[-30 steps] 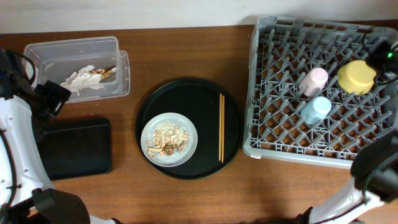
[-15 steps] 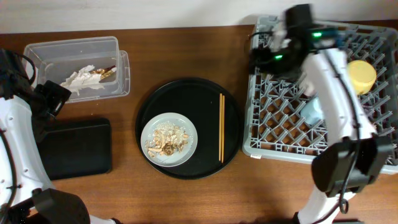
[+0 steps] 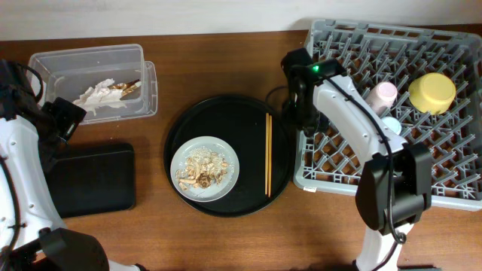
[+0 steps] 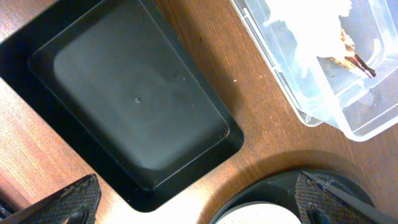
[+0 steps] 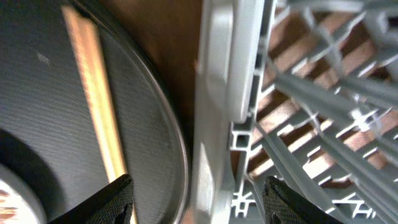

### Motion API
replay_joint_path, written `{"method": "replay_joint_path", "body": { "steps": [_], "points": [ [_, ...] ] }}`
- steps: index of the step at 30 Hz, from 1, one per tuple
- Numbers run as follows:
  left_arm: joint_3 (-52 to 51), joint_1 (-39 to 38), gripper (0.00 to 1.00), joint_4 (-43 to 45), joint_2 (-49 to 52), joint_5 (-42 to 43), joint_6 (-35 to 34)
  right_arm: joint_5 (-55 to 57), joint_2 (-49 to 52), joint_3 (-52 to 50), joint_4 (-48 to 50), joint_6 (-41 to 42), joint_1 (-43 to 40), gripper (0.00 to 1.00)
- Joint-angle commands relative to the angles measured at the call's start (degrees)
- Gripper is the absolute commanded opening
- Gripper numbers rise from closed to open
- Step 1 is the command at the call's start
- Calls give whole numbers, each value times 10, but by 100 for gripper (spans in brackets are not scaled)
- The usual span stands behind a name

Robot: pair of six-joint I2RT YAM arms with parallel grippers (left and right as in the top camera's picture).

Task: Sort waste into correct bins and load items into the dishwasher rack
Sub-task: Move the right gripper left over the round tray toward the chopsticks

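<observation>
Right gripper (image 5: 199, 200): fingers apart, empty; I've swung it across from the far side to the near-left edge of the dishwasher rack (image 3: 316, 179).
Chopsticks (image 3: 268, 154): lying on the round tray (image 3: 248, 120), just beside that gripper; I judge the rack's left edge my next grip.
Left gripper (image 4: 202, 202): wide apart, empty, over the black tray (image 4: 137, 112).

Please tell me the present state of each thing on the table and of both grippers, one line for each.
clear tub: holds wrapper scraps
black rectangular tray: empty
plate: on round black tray, food bits on it
chopsticks: lying on round black tray
pink cup: in dishwasher rack
light-blue cup: in dishwasher rack, partly hidden
yellow bowl: in dishwasher rack
left gripper: open, empty
right gripper: open, empty
</observation>
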Motion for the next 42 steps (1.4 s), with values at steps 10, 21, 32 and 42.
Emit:
{"method": "replay_joint_path", "body": {
  "steps": [10,21,32,42],
  "points": [
    [2,3,99,1,-10,-4,-5,-26,-3,-98,25,16,2,45],
    [2,3,99,1,-10,-4,-5,-28,-3,-98,-72,-52,2,42],
    [2,3,99,1,-10,-4,-5,-30,-3,-98,-172,-69,2,39],
    [2,3,99,1,-10,-4,-5,-23,-5,-98,-200,-69,2,40]
  ]
}}
